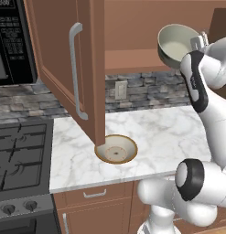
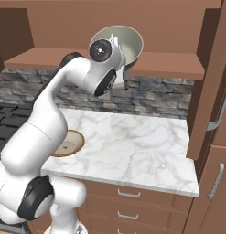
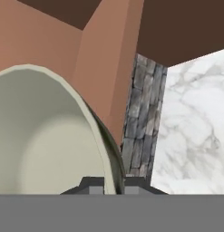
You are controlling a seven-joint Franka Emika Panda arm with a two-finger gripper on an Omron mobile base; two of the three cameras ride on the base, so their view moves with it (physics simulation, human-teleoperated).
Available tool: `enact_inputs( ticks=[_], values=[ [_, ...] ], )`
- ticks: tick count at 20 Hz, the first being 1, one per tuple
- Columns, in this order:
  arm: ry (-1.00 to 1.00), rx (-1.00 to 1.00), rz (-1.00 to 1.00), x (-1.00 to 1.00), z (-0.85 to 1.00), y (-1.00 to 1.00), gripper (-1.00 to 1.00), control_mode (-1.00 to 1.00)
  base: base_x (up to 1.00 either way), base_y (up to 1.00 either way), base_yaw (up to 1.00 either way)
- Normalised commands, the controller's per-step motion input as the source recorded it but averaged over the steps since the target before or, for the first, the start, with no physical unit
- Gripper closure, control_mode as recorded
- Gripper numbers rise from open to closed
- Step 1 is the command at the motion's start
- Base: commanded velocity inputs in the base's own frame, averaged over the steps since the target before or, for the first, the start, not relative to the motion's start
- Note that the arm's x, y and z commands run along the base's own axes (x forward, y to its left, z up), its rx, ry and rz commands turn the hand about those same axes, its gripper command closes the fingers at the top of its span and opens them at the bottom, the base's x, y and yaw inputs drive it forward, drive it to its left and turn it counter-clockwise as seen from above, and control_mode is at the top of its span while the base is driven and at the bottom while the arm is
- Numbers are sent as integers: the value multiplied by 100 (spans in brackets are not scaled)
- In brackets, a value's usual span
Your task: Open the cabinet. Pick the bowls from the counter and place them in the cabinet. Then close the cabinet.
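No words, numbers or signs can be read here. The black microwave has rows of tiny pale marks on its button panel, but they are too small and blurry to read. The stove knobs show no marks that can be made out. The cabinet, the bowls and the counter have no writing on them.
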Motion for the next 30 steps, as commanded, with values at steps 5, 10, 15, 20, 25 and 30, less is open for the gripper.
enact_inputs(
  ticks=[5, 10, 15, 20, 25, 30],
  values=[
    [0, 4, 5, 38, 1, 0, 100, -100, 0, 0, 0],
    [0, 3, 5, 52, 0, 0, 100, -100, 0, 0, 0],
    [-2, 2, 5, 50, 1, 0, 100, -100, 0, 0, 0],
    [-3, 2, 3, 49, 0, 0, 100, -100, 0, 0, 0],
    [-1, 3, 3, 36, 0, 0, 100, -100, 0, 0, 0],
    [0, 1, 4, 18, 0, 0, 100, -100, 0, 0, 0]
  ],
)
